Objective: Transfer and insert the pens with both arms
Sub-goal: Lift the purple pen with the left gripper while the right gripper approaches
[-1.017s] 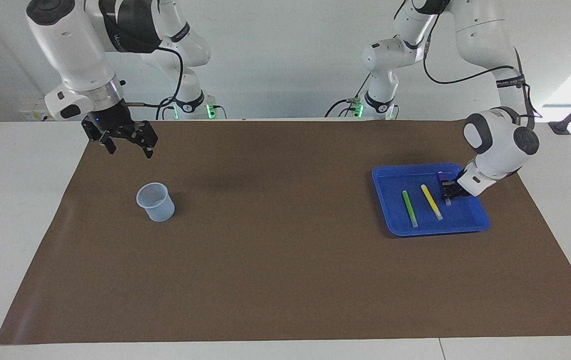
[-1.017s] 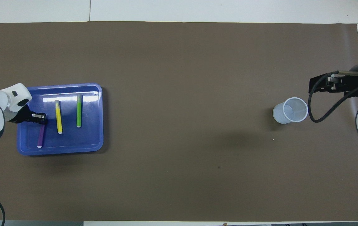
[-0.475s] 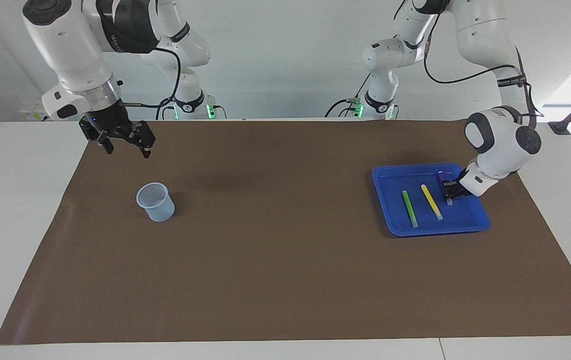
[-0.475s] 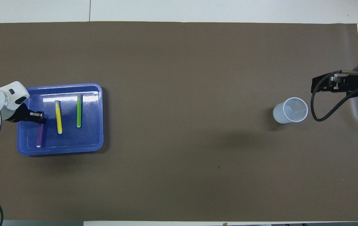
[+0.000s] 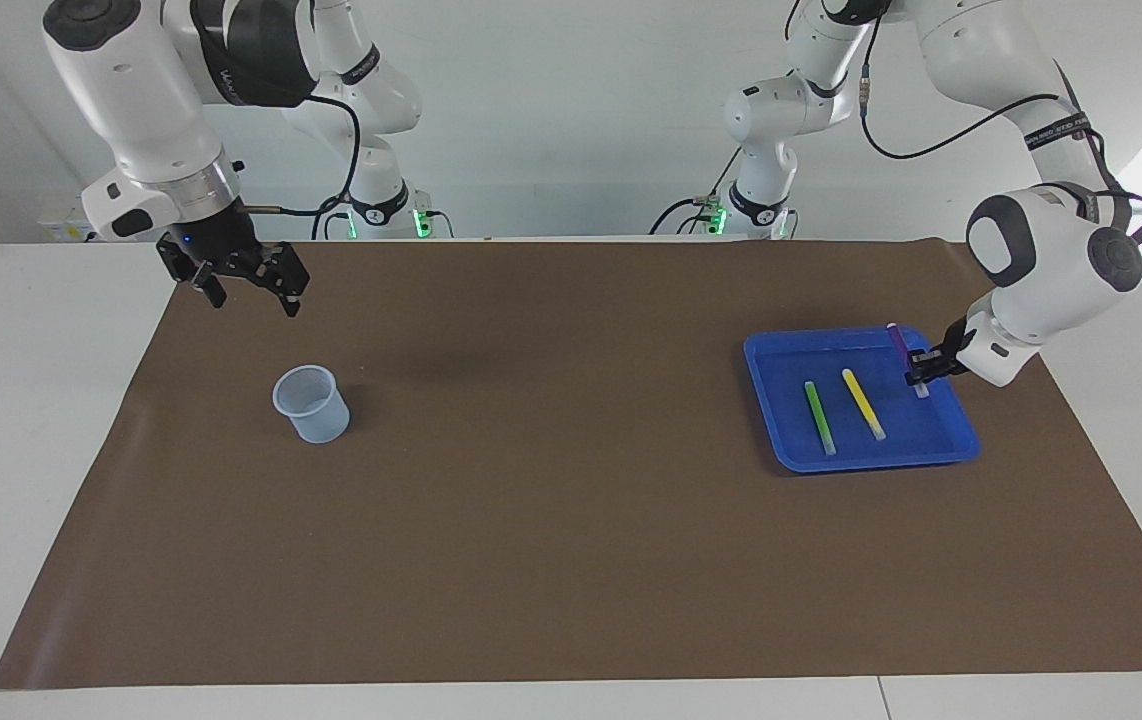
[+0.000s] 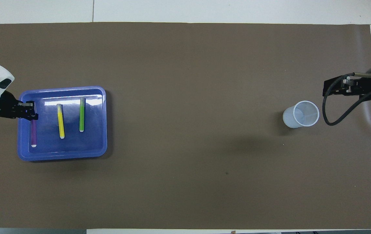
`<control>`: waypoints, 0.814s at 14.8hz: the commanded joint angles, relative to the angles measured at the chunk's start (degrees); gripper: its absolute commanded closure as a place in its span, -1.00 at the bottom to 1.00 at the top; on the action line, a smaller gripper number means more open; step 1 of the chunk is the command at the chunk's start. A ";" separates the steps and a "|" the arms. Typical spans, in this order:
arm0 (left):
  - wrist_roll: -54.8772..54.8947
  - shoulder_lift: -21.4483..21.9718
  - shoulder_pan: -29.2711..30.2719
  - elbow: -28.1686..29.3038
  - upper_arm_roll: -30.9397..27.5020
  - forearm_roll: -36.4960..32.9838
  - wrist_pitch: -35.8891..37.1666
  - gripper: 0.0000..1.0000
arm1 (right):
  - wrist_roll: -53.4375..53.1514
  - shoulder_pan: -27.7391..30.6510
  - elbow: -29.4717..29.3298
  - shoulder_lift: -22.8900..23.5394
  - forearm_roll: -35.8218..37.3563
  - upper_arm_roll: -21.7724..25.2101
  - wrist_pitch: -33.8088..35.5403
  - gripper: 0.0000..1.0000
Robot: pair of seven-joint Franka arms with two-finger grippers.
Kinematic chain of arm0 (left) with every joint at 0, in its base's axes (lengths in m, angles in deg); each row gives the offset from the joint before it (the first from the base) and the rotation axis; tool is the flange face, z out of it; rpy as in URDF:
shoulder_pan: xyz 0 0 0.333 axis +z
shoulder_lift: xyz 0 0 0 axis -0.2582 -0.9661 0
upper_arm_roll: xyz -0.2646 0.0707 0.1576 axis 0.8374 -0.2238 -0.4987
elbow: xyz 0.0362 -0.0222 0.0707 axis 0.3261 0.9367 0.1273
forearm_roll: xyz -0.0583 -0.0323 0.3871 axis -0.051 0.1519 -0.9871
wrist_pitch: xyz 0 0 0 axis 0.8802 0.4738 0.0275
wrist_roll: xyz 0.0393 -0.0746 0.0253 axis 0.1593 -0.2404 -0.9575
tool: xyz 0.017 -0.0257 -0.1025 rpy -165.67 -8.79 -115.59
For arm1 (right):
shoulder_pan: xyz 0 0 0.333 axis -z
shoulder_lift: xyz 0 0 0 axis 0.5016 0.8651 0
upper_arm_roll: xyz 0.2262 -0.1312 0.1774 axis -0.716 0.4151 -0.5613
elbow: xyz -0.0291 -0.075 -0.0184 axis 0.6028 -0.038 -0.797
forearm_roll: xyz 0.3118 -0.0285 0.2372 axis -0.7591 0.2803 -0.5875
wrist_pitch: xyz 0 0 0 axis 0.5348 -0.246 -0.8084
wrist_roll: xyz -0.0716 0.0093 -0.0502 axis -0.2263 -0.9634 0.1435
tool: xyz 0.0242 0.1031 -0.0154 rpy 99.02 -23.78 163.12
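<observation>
Facing view: left gripper [image 5: 921, 372] clamped on purple pen [image 5: 899, 340], lifted, tilted, over blue tray [image 5: 791, 455] edge at left arm's end. Green pen [image 5: 819, 417], yellow pen [image 5: 863, 404] flat in tray, side by side, apart. Right gripper [image 5: 249, 292] waits, fingers spread, nothing held, over brown mat [image 5: 551, 520] near plastic cup [image 5: 312, 404].

Overhead view: purple pen [image 6: 33, 134] hangs from left gripper [image 6: 29, 112]. Cup [image 6: 301, 114] upright beside right gripper [image 6: 330, 88].

One camera sits high across the tabletop [image 5: 571, 705], facing both robot arms from some way off. The other looks steeply down from above the robots' end. Both share the whole brown rectangular mat [image 5: 571, 500], half a turn apart.
</observation>
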 commanded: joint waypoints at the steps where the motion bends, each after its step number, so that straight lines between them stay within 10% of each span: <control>1: -13.05 0.34 -3.28 -5.39 -0.21 4.25 7.14 1.00 | 1.55 0.59 0.35 -0.52 0.08 -0.30 0.10 -1.00; 12: -64.92 4.47 -5.75 -8.49 5.33 34.13 13.49 1.00 | 1.20 -0.03 0.26 -0.52 -5.43 -0.65 0.10 -1.00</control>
